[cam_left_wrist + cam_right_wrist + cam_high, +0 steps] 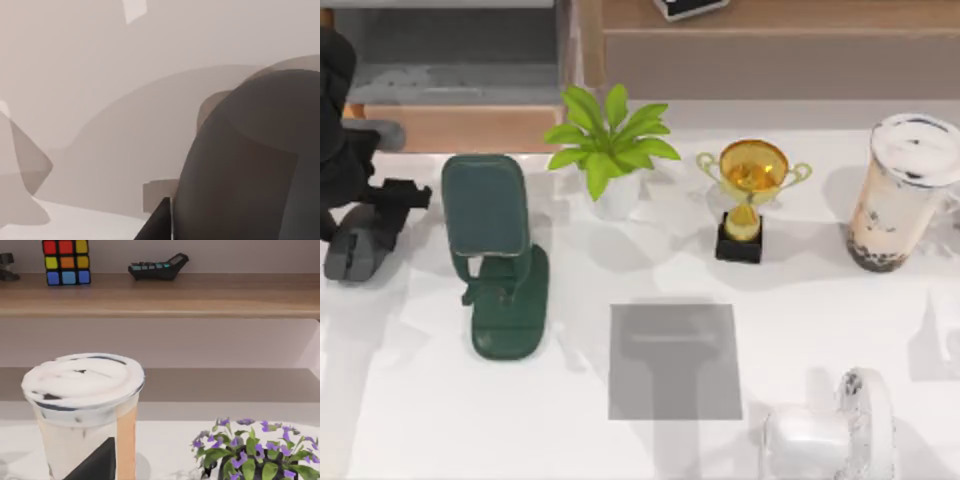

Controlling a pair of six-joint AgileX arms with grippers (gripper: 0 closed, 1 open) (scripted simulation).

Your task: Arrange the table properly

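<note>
Sitting at the table's [440,420] left edge, left gripper [355,250]; finger state can't be told. Just beside: green phone stand [500,260]. Further along the back edge: plant [610,150], trophy [748,195], bubble tea cup [900,190]. Grey mat [675,362] mid-front.

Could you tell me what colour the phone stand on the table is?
Dark green; the phone stand shows best in the top view.
</note>
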